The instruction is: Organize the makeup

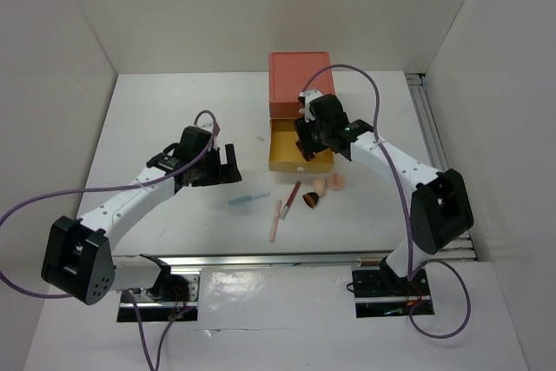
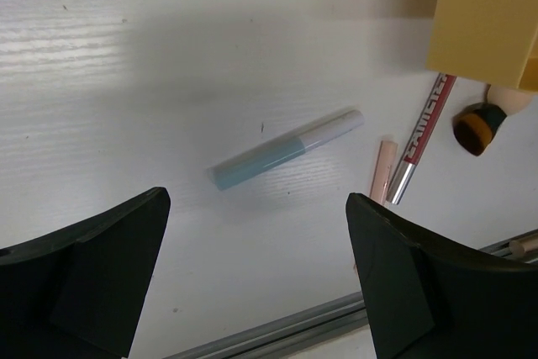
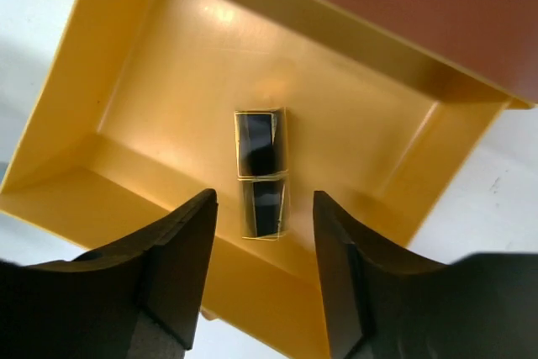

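- Two arms reach in from the near table edge, the left arm (image 1: pixel 130 202) and the right arm (image 1: pixel 391 158).
- Left gripper (image 1: pixel 224 162) hangs over the white table (image 1: pixel 174 110), left of centre. Its jaws are spread wide and grip nothing.
- One blue tube (image 2: pixel 286 149) lies flat on the table just ahead of that gripper. It sits between the lines of the two fingers and touches neither.
- One pink pencil (image 1: pixel 276 221) lies to the right of the tube, near the middle of the table and closest to the near edge.
- One red tube (image 1: pixel 295 193) lies just beside the pencil, roughly parallel to it.
- One short brush (image 1: pixel 310 202), black with brown bristles, sits just right of the red tube.
- Two peach sponges (image 1: pixel 335 182) sit side by side just beyond the brush.
- These six pieces lie loose on the table, outside the drawer and near its front.
- One yellow drawer (image 3: pixel 126 81) stands pulled out of the box toward the near edge.
- Right gripper (image 3: pixel 264 233) hovers over the drawer, pointing down into it. Its jaws are parted and hold nothing.
- One black lipstick (image 3: pixel 262 157) with gold edges lies on the drawer floor. It is between the right gripper's fingers, with a clear gap on each side.
- One coral box (image 1: pixel 300 84) stands farthest back, behind the drawer.
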Motion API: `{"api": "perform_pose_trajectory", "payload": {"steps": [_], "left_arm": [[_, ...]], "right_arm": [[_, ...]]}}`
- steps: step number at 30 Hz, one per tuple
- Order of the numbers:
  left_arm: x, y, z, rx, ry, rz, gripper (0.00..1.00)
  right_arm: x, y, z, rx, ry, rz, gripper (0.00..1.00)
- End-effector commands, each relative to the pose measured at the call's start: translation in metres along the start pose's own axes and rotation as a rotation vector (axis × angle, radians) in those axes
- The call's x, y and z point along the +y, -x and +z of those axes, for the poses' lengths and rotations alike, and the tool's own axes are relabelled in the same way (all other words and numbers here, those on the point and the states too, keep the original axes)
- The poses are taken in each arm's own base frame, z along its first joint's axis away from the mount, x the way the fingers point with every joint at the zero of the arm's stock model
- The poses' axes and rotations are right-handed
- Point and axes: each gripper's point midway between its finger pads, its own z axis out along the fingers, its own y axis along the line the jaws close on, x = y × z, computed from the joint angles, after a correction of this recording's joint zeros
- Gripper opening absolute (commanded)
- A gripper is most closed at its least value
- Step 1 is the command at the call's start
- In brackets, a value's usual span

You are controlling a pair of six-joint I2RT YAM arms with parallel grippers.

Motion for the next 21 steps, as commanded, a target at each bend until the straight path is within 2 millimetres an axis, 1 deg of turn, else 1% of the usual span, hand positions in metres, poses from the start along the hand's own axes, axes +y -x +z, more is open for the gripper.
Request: {"api": "perform_pose_trajectory", "payload": {"steps": [1, 2, 3, 4, 5, 6, 7, 8, 9, 10, 11, 12, 13, 14, 16, 17, 18, 19, 20, 21], "left_arm": [[-0.009, -0.006, 0.006, 0.026, -0.042, 0.018, 1.00], [-0.009, -0.011, 0.010, 0.044, -0.050, 0.017, 1.00], [-0.012, -0.014, 0.016, 0.050, -0.073, 0.018, 1.00], [-0.013, -0.015, 0.018, 0.046, -0.089, 0.035, 0.98], [-0.011, -0.022, 0.022, 0.065, -0.097, 0.054, 0.98], [-0.013, -0.021, 0.024, 0.064, -0.116, 0.082, 0.96], [-0.010, -0.025, 0.026, 0.069, -0.114, 0.098, 0.96], [-0.008, -0.026, 0.028, 0.063, -0.117, 0.131, 0.96], [-0.004, -0.031, 0.029, 0.060, -0.119, 0.157, 0.96], [-0.007, -0.027, 0.026, 0.037, -0.123, 0.184, 0.96], [-0.004, -0.028, 0.028, 0.031, -0.125, 0.224, 0.96], [-0.003, -0.025, 0.028, 0.010, -0.124, 0.242, 0.96], [-0.003, -0.028, 0.030, 0.009, -0.140, 0.279, 0.97], [-0.009, -0.022, 0.030, -0.015, -0.173, 0.307, 0.97], [-0.010, -0.026, 0.040, 0.004, -0.189, 0.333, 0.97], [-0.011, -0.026, 0.043, 0.005, -0.209, 0.376, 0.96], [-0.012, -0.023, 0.047, -0.008, -0.213, 0.394, 0.96], [-0.017, -0.028, 0.050, 0.004, -0.234, 0.419, 0.96], [-0.012, -0.034, 0.057, 0.031, -0.225, 0.423, 0.96], [-0.012, -0.039, 0.061, 0.047, -0.217, 0.444, 0.96]], "right_arm": [[-0.003, 0.030, -0.008, -0.070, 0.021, 0.006, 0.58], [-0.007, 0.033, -0.011, -0.078, 0.021, 0.014, 0.61], [-0.012, 0.030, -0.011, -0.067, 0.012, 0.033, 0.65], [-0.006, 0.030, -0.011, -0.065, 0.045, 0.032, 0.68], [-0.012, 0.028, -0.015, -0.058, 0.035, 0.041, 0.72], [-0.010, 0.026, -0.016, -0.048, 0.045, 0.041, 0.73], [-0.014, 0.030, -0.021, -0.057, 0.038, 0.057, 0.73], [-0.013, 0.032, -0.024, -0.066, 0.059, 0.062, 0.73], [-0.011, 0.030, -0.024, -0.056, 0.073, 0.062, 0.73], [-0.011, 0.032, -0.028, -0.066, 0.085, 0.067, 0.73], [-0.006, 0.033, -0.033, -0.068, 0.118, 0.066, 0.74], [-0.006, 0.029, -0.032, -0.059, 0.118, 0.066, 0.74], [-0.003, 0.027, -0.034, -0.059, 0.132, 0.075, 0.74], [-0.002, 0.026, -0.038, -0.054, 0.133, 0.086, 0.74], [-0.002, 0.022, -0.040, -0.046, 0.133, 0.097, 0.74], [-0.002, 0.018, -0.039, -0.035, 0.132, 0.098, 0.74], [0.000, 0.021, -0.043, -0.048, 0.142, 0.097, 0.74], [0.000, 0.020, -0.047, -0.052, 0.142, 0.106, 0.74], [0.000, 0.020, -0.047, -0.052, 0.142, 0.106, 0.74], [-0.004, 0.021, -0.052, -0.059, 0.135, 0.112, 0.74]]}}
